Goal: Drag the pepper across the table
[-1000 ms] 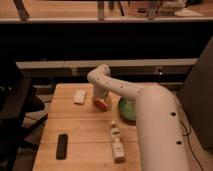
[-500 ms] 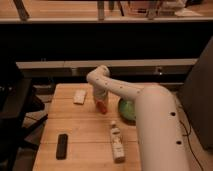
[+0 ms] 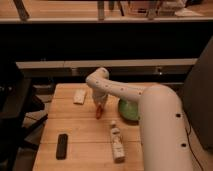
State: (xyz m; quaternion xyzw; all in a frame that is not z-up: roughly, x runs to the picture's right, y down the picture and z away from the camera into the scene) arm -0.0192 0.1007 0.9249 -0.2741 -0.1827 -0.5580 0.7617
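In the camera view, the wooden table [image 3: 85, 142] runs away from the viewer toward a dark wall, and the white arm [image 3: 150, 105] reaches in from the right side, bends over the middle of the table and points straight down. The gripper [image 3: 100, 106] sits low at the end of it, near the table's centre and a little toward the far edge, with its fingers pressed together on the pepper [image 3: 99, 113], whose red-orange tip sticks out just below them and appears to touch the wood. A green bowl [image 3: 127, 110] lies just to the right of the gripper, partly hidden by the arm. A white bottle [image 3: 117, 142] lies on its side nearer the front edge, a dark flat rectangular object [image 3: 62, 145] rests toward the front left corner, and a pale sponge-like block [image 3: 80, 96] sits near the far left corner. The grasp looks complete, so the step in hand is the start of the drag itself. The next move calls for sliding the pepper along the wood while keeping it low, most likely leftward or toward the front, where the way avoids the bowl and bottle.
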